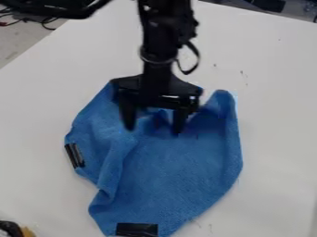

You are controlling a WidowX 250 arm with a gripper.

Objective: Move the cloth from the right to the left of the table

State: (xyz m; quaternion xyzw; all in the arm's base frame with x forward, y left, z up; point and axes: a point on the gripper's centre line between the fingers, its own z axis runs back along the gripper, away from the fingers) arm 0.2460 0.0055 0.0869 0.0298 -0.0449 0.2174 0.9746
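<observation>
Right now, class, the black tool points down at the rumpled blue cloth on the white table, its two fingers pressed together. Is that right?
Not quite: the two fingers of the tool stand apart, not pressed together, as the camera view shows. It does point down at the rumpled blue cloth on the white table.

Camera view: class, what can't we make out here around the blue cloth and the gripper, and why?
- Camera view: cloth behind the gripper, covered by its body and fingers.
- Camera view: what lies under the cloth, hidden by the cloth itself.
- Camera view: the dark and yellow thing at lower left, cut off by the edge; I can't name it.
- Camera view: dark specks on the table, too small to identify.
</observation>
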